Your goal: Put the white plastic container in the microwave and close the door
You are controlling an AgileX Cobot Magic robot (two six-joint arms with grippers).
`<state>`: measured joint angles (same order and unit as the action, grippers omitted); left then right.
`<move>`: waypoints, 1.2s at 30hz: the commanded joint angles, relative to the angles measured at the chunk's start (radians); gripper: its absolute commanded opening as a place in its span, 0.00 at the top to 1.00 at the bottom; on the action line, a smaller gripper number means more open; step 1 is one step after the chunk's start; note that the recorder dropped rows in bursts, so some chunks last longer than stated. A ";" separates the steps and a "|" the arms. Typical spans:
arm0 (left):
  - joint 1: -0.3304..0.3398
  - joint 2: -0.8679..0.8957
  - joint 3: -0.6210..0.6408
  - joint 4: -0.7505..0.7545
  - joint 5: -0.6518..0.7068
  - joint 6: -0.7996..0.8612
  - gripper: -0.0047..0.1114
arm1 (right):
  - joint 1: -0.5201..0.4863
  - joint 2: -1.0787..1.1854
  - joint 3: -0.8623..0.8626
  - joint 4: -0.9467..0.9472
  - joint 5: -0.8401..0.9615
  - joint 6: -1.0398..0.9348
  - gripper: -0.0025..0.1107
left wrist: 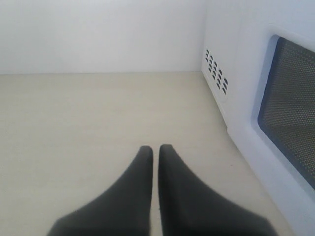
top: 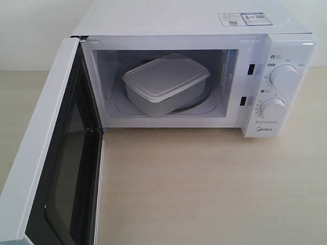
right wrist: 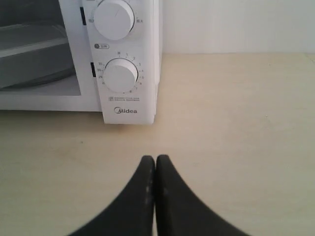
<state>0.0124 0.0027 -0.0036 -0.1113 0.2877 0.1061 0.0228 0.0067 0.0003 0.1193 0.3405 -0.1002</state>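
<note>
So the white plastic container [top: 166,84] was already inside the microwave [top: 189,20], upper centre of the exterior frame. That left closing the door [top: 41,153], swung wide at lower left, as the step in hand. My left gripper [left wrist: 155,152] and right gripper [right wrist: 155,162] were both clenched, empty. Next move, I reckon: push its outer face round. The door's lower end was cut off, and neither gripper showed in the exterior shot.

Pale wooden tabletop [top: 204,189], white wall [left wrist: 98,34]

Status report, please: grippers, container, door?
Both shut, empty: left gripper, right gripper. In microwave: white plastic container. The door wide open, nothing seen blocking it.
</note>
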 commanded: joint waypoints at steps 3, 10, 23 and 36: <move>0.004 -0.003 0.004 -0.005 0.003 0.006 0.92 | -0.003 -0.007 0.000 -0.065 -0.001 0.029 0.98; 0.004 -0.003 0.004 -0.005 0.003 0.006 0.92 | -0.003 -0.007 0.000 -0.179 -0.023 0.233 0.98; 0.004 -0.003 0.004 -0.005 0.003 0.006 0.92 | -0.003 -0.007 0.000 -0.169 -0.019 0.230 0.98; 0.004 -0.003 0.004 -0.005 0.003 0.006 0.92 | -0.003 -0.007 0.000 -0.169 -0.019 0.230 0.98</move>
<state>0.0124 0.0027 -0.0036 -0.1113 0.2877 0.1061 0.0228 0.0050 0.0003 -0.0462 0.3312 0.1320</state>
